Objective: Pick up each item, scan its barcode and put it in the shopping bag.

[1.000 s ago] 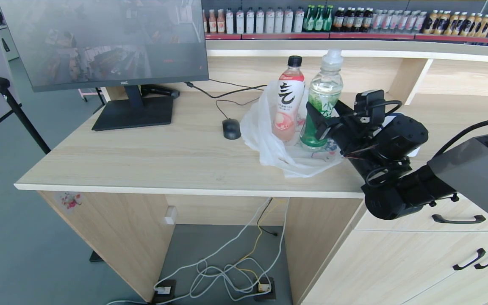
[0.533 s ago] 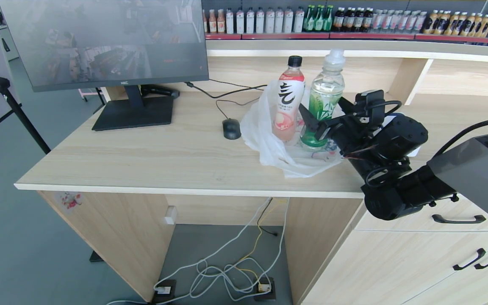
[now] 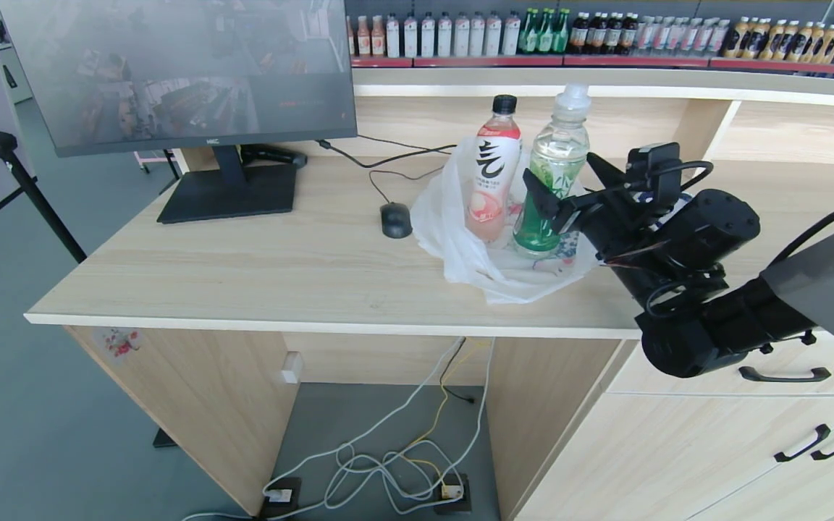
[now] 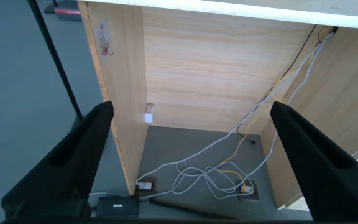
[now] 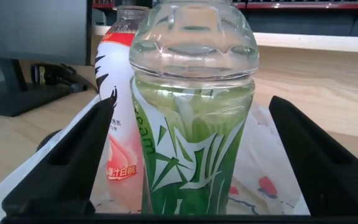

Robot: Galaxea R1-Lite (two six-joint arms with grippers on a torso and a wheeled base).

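Note:
A green-labelled clear bottle (image 3: 551, 181) (image 5: 191, 124) and a pink-and-white bottle (image 3: 493, 174) (image 5: 120, 124) stand upright side by side in the white plastic shopping bag (image 3: 460, 239) on the wooden desk (image 3: 279, 268). My right gripper (image 3: 559, 168) (image 5: 191, 162) is open, its fingers on either side of the green bottle with a gap to it. Down beside the desk hangs my left gripper (image 4: 191, 158), open and holding nothing, facing the desk's side panel and the floor cables.
A monitor (image 3: 178, 72) stands at the desk's back left, with a black handheld scanner (image 3: 272, 154) behind its stand and a mouse (image 3: 395, 219) left of the bag. A raised counter and bottle shelves (image 3: 591, 36) lie behind. Drawers (image 3: 750, 434) sit below right.
My right gripper has opened off the green bottle and drawn back a little to the right. The bottle now stands free in the bag.

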